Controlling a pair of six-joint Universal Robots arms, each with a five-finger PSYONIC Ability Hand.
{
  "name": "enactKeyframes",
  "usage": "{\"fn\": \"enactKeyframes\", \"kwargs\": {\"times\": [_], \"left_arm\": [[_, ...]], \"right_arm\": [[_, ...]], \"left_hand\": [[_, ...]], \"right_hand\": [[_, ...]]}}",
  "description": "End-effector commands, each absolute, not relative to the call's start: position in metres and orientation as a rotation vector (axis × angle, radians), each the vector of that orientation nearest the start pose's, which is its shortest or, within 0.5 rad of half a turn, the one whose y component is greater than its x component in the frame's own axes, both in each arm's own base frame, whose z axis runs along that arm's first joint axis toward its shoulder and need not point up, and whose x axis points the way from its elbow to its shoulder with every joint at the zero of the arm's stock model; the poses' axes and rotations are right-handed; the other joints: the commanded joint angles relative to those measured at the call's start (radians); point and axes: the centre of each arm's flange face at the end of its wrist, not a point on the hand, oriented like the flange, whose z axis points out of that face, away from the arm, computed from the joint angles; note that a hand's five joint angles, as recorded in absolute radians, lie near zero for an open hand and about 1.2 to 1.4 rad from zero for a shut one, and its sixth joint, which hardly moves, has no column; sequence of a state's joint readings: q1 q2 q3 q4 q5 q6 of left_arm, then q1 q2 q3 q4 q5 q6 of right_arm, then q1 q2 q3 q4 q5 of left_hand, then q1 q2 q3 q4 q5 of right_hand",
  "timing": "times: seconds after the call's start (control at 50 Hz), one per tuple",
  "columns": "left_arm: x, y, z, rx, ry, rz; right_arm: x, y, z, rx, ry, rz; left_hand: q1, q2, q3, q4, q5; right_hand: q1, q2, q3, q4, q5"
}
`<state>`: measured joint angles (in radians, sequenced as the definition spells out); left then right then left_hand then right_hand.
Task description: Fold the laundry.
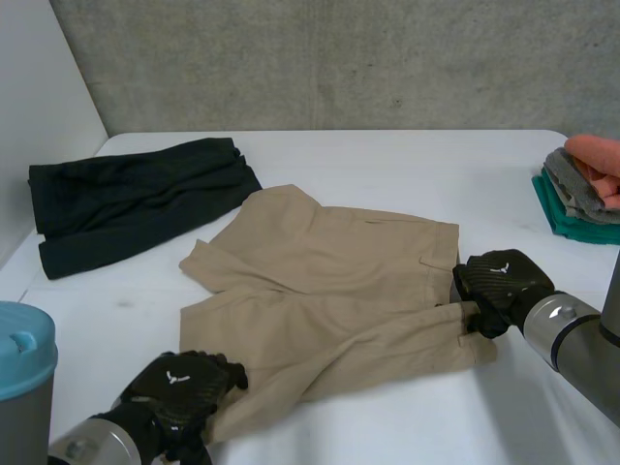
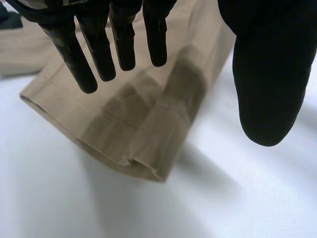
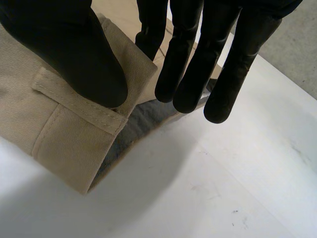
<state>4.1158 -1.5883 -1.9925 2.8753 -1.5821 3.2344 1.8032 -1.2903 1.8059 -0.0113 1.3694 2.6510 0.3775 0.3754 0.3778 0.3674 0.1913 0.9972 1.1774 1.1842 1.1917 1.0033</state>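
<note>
**Inspector:** Position of the tan shorts (image 1: 329, 281)?

**Examiner:** Spread mid-way across the white table (image 1: 387, 155). The left hand (image 1: 179, 387) hovers released, straight fingers (image 2: 119, 44) above the near leg hem (image 2: 129, 153). The right hand (image 1: 499, 281) is nearly closed, its thumb over the waistband corner (image 3: 74, 109) and its fingers past the edge.

**Inspector:** Recommendation?

**Examiner:** My judgement is to pinch both layers at each end before lifting. Then raise the ends together, keeping the edge taut so the fold lands square.
</note>
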Motion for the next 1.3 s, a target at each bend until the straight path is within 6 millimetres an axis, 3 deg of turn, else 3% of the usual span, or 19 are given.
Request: {"fn": "enactKeyframes", "kwargs": {"times": [0.02, 0.08, 0.12, 0.28, 0.32, 0.4, 0.54, 0.58, 0.6, 0.62, 0.64, 0.66, 0.72, 0.86, 0.92, 0.98, 1.04, 1.12, 1.3], "left_arm": [[-0.242, -0.128, 0.162, 1.003, 2.822, -1.442], [-0.253, -0.148, 0.161, 1.017, 2.72, -1.552], [-0.267, -0.174, 0.164, 1.076, 2.546, -1.667], [-0.327, -0.278, 0.187, 1.12, 1.841, -2.046], [-0.343, -0.308, 0.184, 1.103, 1.684, -2.085], [-0.357, -0.359, 0.169, 1.105, 1.54, -2.105], [-0.384, -0.389, 0.143, 1.21, 1.424, -2.238], [-0.386, -0.399, 0.133, 1.2, 1.406, -2.252], [-0.385, -0.402, 0.13, 1.194, 1.406, -2.25], [-0.386, -0.403, 0.127, 1.197, 1.404, -2.252], [-0.386, -0.405, 0.122, 1.195, 1.407, -2.249], [-0.386, -0.405, 0.121, 1.195, 1.411, -2.249], [-0.386, -0.402, 0.125, 1.183, 1.417, -2.265], [-0.378, -0.38, 0.174, 1.126, 1.477, -2.355], [-0.366, -0.361, 0.194, 1.095, 1.563, -2.38], [-0.354, -0.339, 0.198, 1.065, 1.694, -2.367], [-0.345, -0.313, 0.195, 1.046, 1.834, -2.355], [-0.335, -0.287, 0.195, 1.017, 1.981, -2.362], [-0.321, -0.263, 0.177, 0.98, 2.173, -2.299]], "right_arm": [[0.214, -0.249, 0.162, -1.1, 2.42, -1.601], [0.216, -0.251, 0.165, -1.11, 2.391, -1.647], [0.218, -0.256, 0.167, -1.109, 2.369, -1.697], [0.233, -0.306, 0.199, -1.116, 2.113, -2.194], [0.235, -0.317, 0.195, -1.113, 2.11, -2.244], [0.251, -0.348, 0.179, -1.192, 2.148, -2.352], [0.279, -0.388, 0.154, -1.385, 2.1, -2.49], [0.281, -0.396, 0.147, -1.366, 2.091, -2.51], [0.284, -0.402, 0.14, -1.339, 2.076, -2.526], [0.285, -0.404, 0.138, -1.32, 2.073, -2.535], [0.286, -0.405, 0.135, -1.304, 2.076, -2.532], [0.286, -0.407, 0.129, -1.28, 2.09, -2.517], [0.286, -0.405, 0.127, -1.261, 2.094, -2.498], [0.271, -0.385, 0.175, -1.057, 2.087, -2.449], [0.257, -0.367, 0.194, -1.003, 2.137, -2.307], [0.249, -0.343, 0.2, -0.975, 2.212, -2.082], [0.246, -0.32, 0.19, -0.959, 2.306, -1.846], [0.239, -0.306, 0.173, -0.926, 2.39, -1.667], [0.236, -0.315, 0.136, -0.949, 2.407, -1.679]], "left_hand": [[0.955, 0.957, 0.955, 0.965, 0.967], [1.019, 1.021, 1.018, 1.029, 1.03], [1.019, 1.021, 1.018, 1.029, 1.03], [1.019, 1.021, 1.018, 1.029, 1.03], [1.019, 1.021, 1.018, 1.029, 1.03], [1.019, 1.021, 1.018, 1.029, 1.03], [1.019, 1.021, 1.018, 1.029, 1.03], [0.809, 0.811, 0.809, 0.819, 0.821], [0.622, 0.624, 0.621, 0.632, 0.633], [0.358, 0.36, 0.358, 0.368, 0.37], [-0.203, -0.201, -0.203, -0.193, -0.191], [-0.203, -0.201, -0.203, -0.193, -0.191], [-0.203, -0.201, -0.203, -0.193, -0.191], [-0.203, -0.201, -0.203, -0.193, -0.191], [-0.203, -0.201, -0.203, -0.193, -0.191], [-0.203, -0.201, -0.203, -0.193, -0.191], [-0.203, -0.201, -0.203, -0.193, -0.191], [-0.203, -0.201, -0.203, -0.193, -0.191], [-0.203, -0.201, -0.203, -0.193, -0.191]], "right_hand": [[0.399, 0.219, 0.212, 0.205, 0.218], [0.399, 0.219, 0.212, 0.205, 0.218], [0.399, 0.219, 0.212, 0.205, 0.218], [0.399, 0.219, 0.212, 0.205, 0.218], [0.399, 0.219, 0.212, 0.205, 0.218], [0.399, 0.219, 0.212, 0.205, 0.218], [0.399, 0.219, 0.212, 0.205, 0.218], [0.399, 0.219, 0.212, 0.205, 0.218], [0.255, 0.075, 0.068, 0.06, 0.074], [0.009, -0.171, -0.178, -0.185, -0.171], [-0.296, -0.476, -0.483, -0.49, -0.476], [-0.823, -1.003, -1.01, -1.017, -1.003], [-0.823, -1.003, -1.01, -1.017, -1.003], [-0.823, -1.003, -1.01, -1.017, -1.003], [-0.823, -1.003, -1.01, -1.017, -1.003], [-0.823, -1.003, -1.01, -1.017, -1.003], [-0.775, -0.955, -0.962, -0.969, -0.956], [-0.713, -0.893, -0.9, -0.907, -0.893], [-0.71, -0.89, -0.897, -0.904, -0.89]]}}
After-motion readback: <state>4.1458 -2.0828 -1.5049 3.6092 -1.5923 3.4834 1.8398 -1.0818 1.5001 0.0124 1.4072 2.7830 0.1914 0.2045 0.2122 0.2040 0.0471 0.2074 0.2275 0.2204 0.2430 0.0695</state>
